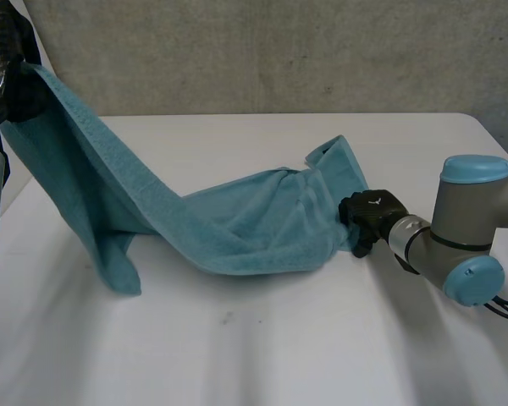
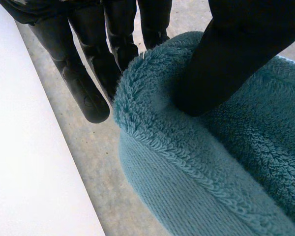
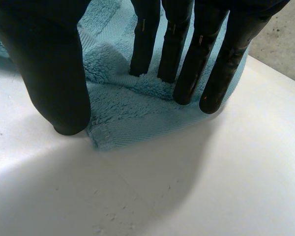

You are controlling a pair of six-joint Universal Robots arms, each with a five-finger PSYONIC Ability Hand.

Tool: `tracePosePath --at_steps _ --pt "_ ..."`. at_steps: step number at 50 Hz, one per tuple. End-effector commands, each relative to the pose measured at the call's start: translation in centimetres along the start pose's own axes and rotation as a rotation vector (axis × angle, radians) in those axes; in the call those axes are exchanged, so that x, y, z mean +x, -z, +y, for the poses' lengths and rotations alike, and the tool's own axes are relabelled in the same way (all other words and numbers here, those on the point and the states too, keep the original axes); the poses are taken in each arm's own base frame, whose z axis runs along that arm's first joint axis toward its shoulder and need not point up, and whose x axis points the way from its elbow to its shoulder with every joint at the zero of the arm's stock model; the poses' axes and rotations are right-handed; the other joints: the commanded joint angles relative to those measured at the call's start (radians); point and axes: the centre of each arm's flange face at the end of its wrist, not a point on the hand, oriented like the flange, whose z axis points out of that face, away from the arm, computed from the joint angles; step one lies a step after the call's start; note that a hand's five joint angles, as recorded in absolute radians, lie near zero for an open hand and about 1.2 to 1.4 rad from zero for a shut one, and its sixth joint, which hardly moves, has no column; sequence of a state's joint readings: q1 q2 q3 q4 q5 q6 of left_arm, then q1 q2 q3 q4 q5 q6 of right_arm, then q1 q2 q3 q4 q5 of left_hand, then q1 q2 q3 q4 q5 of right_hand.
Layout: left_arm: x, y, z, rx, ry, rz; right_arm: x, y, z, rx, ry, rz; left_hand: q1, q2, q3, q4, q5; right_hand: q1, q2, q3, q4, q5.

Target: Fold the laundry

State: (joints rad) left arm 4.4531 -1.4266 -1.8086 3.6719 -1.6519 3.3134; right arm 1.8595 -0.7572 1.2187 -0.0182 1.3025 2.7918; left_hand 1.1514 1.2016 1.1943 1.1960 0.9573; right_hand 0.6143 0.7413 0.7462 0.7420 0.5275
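An edge of the teal towel [image 1: 237, 224] is pinched between the thumb and fingers of the left hand [image 2: 231, 59] and held high above the white table [image 1: 262, 338], so the cloth is drawn out below it. The far end is pressed down under the straight fingertips of the right hand [image 3: 187, 73], apparently as an anchor; nothing is gripped there.

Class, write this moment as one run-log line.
left hand: pinching towel edge, held high | right hand: straight fingers on towel corner | towel: draped down to table
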Motion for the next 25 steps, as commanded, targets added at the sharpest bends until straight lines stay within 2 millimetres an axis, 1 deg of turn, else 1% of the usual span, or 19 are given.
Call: tracePosePath --at_steps 1,4,6,7,8,9,11,12,13,17,19,20,22,23,24,25 --pt "0.0 0.0 0.0 -0.001 0.001 0.001 0.1 -0.1 -0.3 0.010 0.003 0.004 0.245 0.195 0.202 0.200 0.264 0.263 0.136 0.132 0.136 0.176" --pt "0.0 0.0 0.0 -0.001 0.001 0.001 0.2 -0.2 -0.4 0.014 0.004 0.005 0.245 0.195 0.202 0.200 0.264 0.334 0.207 0.202 0.206 0.246" --pt "0.0 0.0 0.0 -0.001 0.001 0.001 0.2 -0.4 -0.3 0.013 0.005 0.007 0.245 0.195 0.202 0.200 0.264 0.439 0.312 0.307 0.311 0.351" --pt "0.0 0.0 0.0 -0.001 0.000 0.000 0.2 -0.4 -0.3 0.013 0.005 0.007 0.245 0.195 0.202 0.200 0.264 0.439 0.313 0.308 0.312 0.352" --pt "0.0 0.0 0.0 -0.001 0.000 0.000 0.3 -0.4 -0.3 0.015 0.006 0.007 0.245 0.195 0.202 0.200 0.264 0.515 0.388 0.383 0.387 0.427" --pt "0.0 0.0 0.0 -0.001 0.000 0.000 0.3 -0.4 -0.3 0.015 0.006 0.007 0.245 0.195 0.202 0.200 0.264 0.516 0.389 0.384 0.388 0.428" --pt "0.0 0.0 0.0 -0.001 0.000 0.000 0.3 -0.5 -0.4 0.019 0.007 0.009 0.245 0.195 0.202 0.200 0.264 0.671 0.544 0.539 0.543 0.583" --pt "0.0 0.0 0.0 -0.001 0.001 0.001 0.3 -0.5 -0.4 0.019 0.007 0.009 0.245 0.195 0.202 0.200 0.264 0.671 0.544 0.540 0.544 0.584" --pt "0.0 0.0 0.0 -0.001 0.001 0.001 0.4 -0.4 -0.5 0.023 0.008 0.010 0.245 0.195 0.202 0.200 0.264 0.779 0.652 0.647 0.651 0.691" --pt "0.0 0.0 0.0 -0.001 0.000 0.000 0.5 -0.4 -0.9 0.031 0.010 0.023 0.245 0.195 0.202 0.200 0.264 0.782 0.655 0.650 0.654 0.694" --pt "0.0 0.0 0.0 -0.001 -0.002 0.000 0.8 -0.1 -1.5 0.040 0.014 0.041 0.245 0.195 0.202 0.200 0.264 0.782 0.655 0.650 0.654 0.694" --pt "0.0 0.0 0.0 0.000 -0.002 0.000 0.8 -0.1 -1.5 0.040 0.014 0.041 0.245 0.195 0.202 0.200 0.264 0.782 0.655 0.650 0.654 0.694" --pt "0.0 0.0 0.0 0.000 -0.002 -0.002 1.7 0.9 -3.2 0.071 0.021 0.072 0.245 0.195 0.202 0.200 0.264 0.782 0.655 0.650 0.654 0.694" --pt "-0.1 -0.1 -0.1 0.005 -0.003 -0.002 1.7 0.9 -3.2 0.071 0.021 0.073 0.245 0.195 0.202 0.200 0.264 0.782 0.655 0.650 0.654 0.694" --pt "-0.1 -0.1 -0.1 0.005 -0.003 -0.002 2.1 1.7 -4.4 0.095 0.028 0.086 0.245 0.195 0.202 0.200 0.264 0.782 0.655 0.650 0.654 0.694" --pt "-0.1 -0.1 -0.2 0.008 -0.005 -0.004 2.1 1.7 -4.4 0.095 0.028 0.086 0.245 0.195 0.202 0.200 0.264 0.782 0.655 0.650 0.654 0.694"
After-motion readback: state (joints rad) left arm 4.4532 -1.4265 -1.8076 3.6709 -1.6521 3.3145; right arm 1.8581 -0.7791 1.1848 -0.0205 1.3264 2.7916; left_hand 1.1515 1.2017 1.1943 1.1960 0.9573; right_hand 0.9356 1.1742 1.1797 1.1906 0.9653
